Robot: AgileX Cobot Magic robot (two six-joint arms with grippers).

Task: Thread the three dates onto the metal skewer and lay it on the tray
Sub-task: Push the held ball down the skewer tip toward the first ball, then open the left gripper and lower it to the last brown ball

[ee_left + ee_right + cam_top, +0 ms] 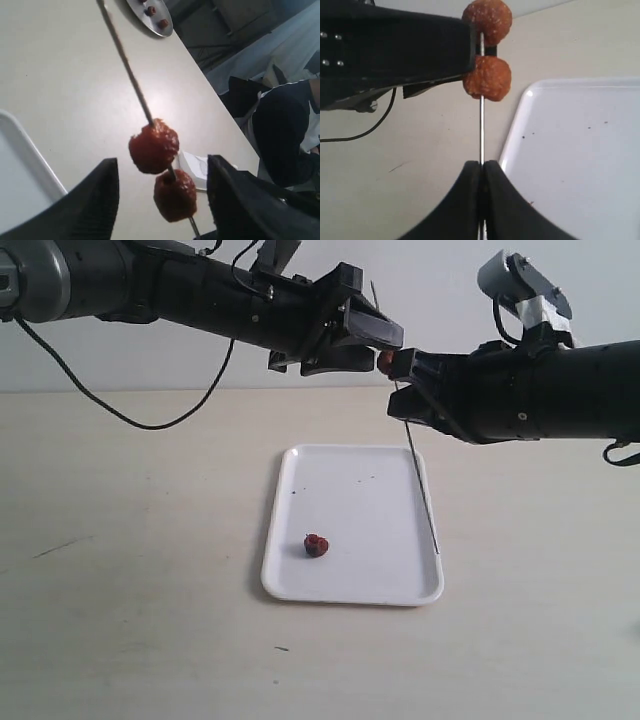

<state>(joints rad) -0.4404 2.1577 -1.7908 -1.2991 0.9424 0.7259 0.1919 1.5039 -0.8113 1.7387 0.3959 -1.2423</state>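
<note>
The right gripper (pixel 481 172) clamps the skewer (pixel 420 480) over the tray (pixel 300 580) for threading, two dates (pixel 153 146) on it between the parted jaws of the left gripper (pixel 161 167); the third date (pixel 317 545) lies on the tray.

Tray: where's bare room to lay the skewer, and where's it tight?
Bare: tray far half, from back rim to the loose date; also the strip between that date and the right rim, below the skewer. The table either side is bare. Crowded: above the far right corner, where left gripper, right gripper and threaded dates meet.
</note>
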